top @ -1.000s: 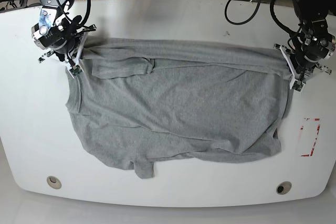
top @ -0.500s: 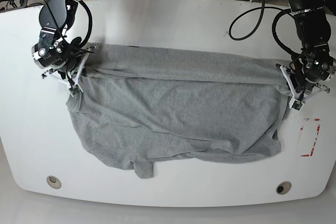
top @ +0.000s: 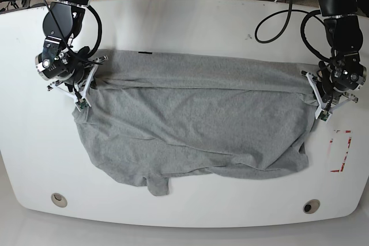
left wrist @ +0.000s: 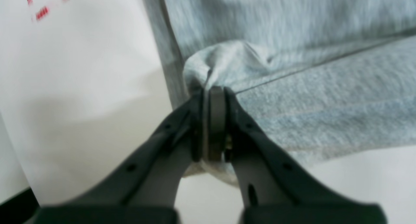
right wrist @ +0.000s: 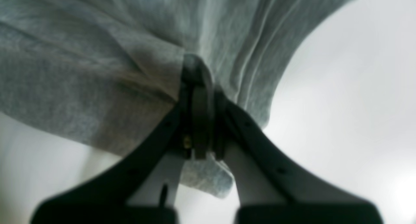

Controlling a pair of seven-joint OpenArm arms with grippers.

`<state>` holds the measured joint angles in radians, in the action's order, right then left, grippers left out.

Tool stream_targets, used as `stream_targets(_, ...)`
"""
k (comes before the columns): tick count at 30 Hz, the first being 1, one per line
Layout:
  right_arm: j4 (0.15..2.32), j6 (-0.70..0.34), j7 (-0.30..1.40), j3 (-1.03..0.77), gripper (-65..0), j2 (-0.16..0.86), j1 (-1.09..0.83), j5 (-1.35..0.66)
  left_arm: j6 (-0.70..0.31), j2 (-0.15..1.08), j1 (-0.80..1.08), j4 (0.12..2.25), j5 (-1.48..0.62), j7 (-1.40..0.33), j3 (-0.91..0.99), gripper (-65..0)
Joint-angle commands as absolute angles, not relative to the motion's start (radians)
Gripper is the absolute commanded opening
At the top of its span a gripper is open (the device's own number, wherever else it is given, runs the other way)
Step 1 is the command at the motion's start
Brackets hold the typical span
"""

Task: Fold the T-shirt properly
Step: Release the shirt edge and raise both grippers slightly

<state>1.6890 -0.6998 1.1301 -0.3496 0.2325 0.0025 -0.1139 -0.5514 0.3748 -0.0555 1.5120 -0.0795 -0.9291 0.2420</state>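
right gripper [top: 82,97]: left in the base view, jaws pressed together on a pinch of grey cloth
right fingers [right wrist: 169,133]: dark, a small fold of fabric poking out below them
t-shirt [top: 196,119]: heather-grey, plain side up, stretched between the two grips, its lower part on the white table [top: 184,21]
left gripper [top: 321,106]: clamped on the shirt's right edge
left fingers [left wrist: 247,126]: cloth bunched just beyond the tips
red marks [top: 341,151]: on the table just below the left gripper

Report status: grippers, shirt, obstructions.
Left gripper shut on shirt edge, right gripper shut on opposite edge. Shirt spread on table, far edge doubled over. Nothing in the way.
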Motion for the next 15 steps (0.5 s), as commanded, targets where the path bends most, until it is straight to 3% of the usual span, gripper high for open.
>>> stream_targets(1, 1.704, -0.698, 1.118, -0.355, -64.7, 0.249, 0.024, -0.11, -0.547, 0.395, -0.081, 1.501, -0.077, -0.914, 0.248, -65.0)
stream_targets(3, 1.704, -0.698, 1.109, -0.355, -62.3, 0.249, 0.03, -0.108, -0.547, 0.395, -0.104, 1.486, -0.077, -0.914, 0.248, -65.0)
stream_targets(5, 1.704, -0.698, 1.101, -0.361, -55.6, 0.249, 0.047, -0.107, -0.547, 0.395, -0.124, 1.458, -0.077, -0.914, 0.248, -60.6)
stream_targets(8, 1.704, -0.698, 1.099, -0.364, -43.0, 0.249, 0.051, -0.107, -0.547, 0.395, -0.151, 1.425, -0.077, -0.914, 0.251, -46.5)
stream_targets(10, 1.705, -0.698, 1.099, -0.366, -34.1, 0.249, 0.053, -0.107, -0.541, 0.397, -0.171, 1.403, -0.077, -0.914, 0.252, -32.2)
stream_targets(13, 1.718, -0.698, 1.101, -0.386, -29.0, 0.251, 0.061, -0.111, -0.539, 0.397, -0.199, 1.394, -0.079, -0.914, 0.254, -14.2)
stream_targets(15, 1.744, -0.698, 1.107, -0.418, -28.4, 0.245, 0.061, -0.114, -0.539, 0.397, -0.216, 1.397, -0.079, -0.914, 0.254, -7.6)
